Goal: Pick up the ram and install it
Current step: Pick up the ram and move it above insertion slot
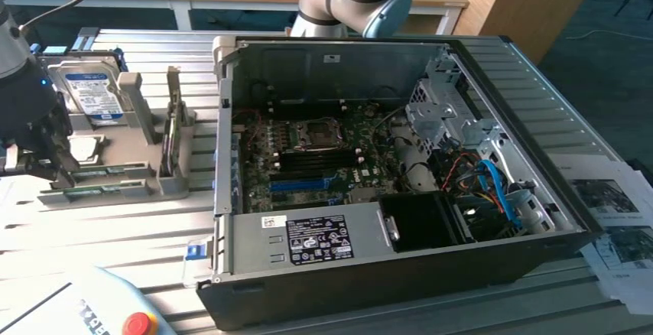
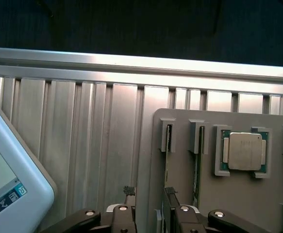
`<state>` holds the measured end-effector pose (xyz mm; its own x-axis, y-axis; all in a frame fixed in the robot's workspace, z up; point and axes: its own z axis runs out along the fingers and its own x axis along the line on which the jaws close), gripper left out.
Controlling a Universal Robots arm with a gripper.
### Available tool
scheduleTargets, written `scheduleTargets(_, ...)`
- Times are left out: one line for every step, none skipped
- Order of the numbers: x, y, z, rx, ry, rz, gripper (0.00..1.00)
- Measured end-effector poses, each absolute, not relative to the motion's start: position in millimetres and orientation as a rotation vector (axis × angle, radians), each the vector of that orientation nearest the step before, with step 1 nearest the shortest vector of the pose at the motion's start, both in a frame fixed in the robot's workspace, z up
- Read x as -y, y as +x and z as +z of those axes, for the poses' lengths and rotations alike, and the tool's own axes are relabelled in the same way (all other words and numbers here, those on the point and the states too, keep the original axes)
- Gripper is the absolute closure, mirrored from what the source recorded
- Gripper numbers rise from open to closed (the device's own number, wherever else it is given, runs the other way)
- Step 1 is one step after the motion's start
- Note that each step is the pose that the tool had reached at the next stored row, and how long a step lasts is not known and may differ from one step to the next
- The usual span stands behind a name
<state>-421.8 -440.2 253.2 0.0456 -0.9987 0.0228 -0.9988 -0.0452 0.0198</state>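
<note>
Our end effector (image 2: pixel 149 191) hangs open and empty over the ram (image 2: pixel 166 165), which stands on edge in a slot at the grey holder's (image 2: pixel 238 204) edge; one fingertip (image 2: pixel 171 191) sits almost above it, so we risk striking, not straddling, it

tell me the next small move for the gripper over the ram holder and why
Probably a small sideways shift toward the processor chip, before any descent. The gripper is open above the gray holder, but the nearest ram stands edge-up roughly under one finger rather than between the two, so closing from here would likely miss it.
</note>
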Motion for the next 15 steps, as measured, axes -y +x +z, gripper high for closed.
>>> scheduleTargets(440.2,-421.8,253.2,2.150,2.250,0.004,0.64)
scheduleTargets(440.2,-421.8,253.2,2.150,2.250,0.004,0.64)
scheduleTargets(440.2,-421.8,253.2,2.150,2.250,0.004,0.64)
scheduleTargets(439.9,-421.8,253.1,2.150,2.249,0.004,0.64)
scheduleTargets(439.2,-421.9,253.1,2.150,2.249,0.004,0.64)
scheduleTargets(438.2,-421.8,253.2,2.150,2.249,0.004,0.64)
scheduleTargets(437.3,-421.8,253.1,2.150,2.250,0.004,0.64)
scheduleTargets(436.2,-421.8,253.1,2.150,2.250,0.004,0.64)
scheduleTargets(435.3,-421.8,253.1,2.150,2.250,0.004,0.64)
scheduleTargets(434.4,-421.8,253.1,2.150,2.249,0.004,0.64)
scheduleTargets(433.6,-421.8,253.1,2.150,2.250,0.004,0.64)
scheduleTargets(432.9,-421.8,253.0,2.150,2.250,0.004,0.64)
scheduleTargets(432.9,-421.7,253.0,2.150,2.250,0.004,0.64)
scheduleTargets(432.9,-421.8,253.0,2.149,2.250,0.004,0.64)
scheduleTargets(432.9,-421.8,253.0,2.149,2.250,0.004,0.64)
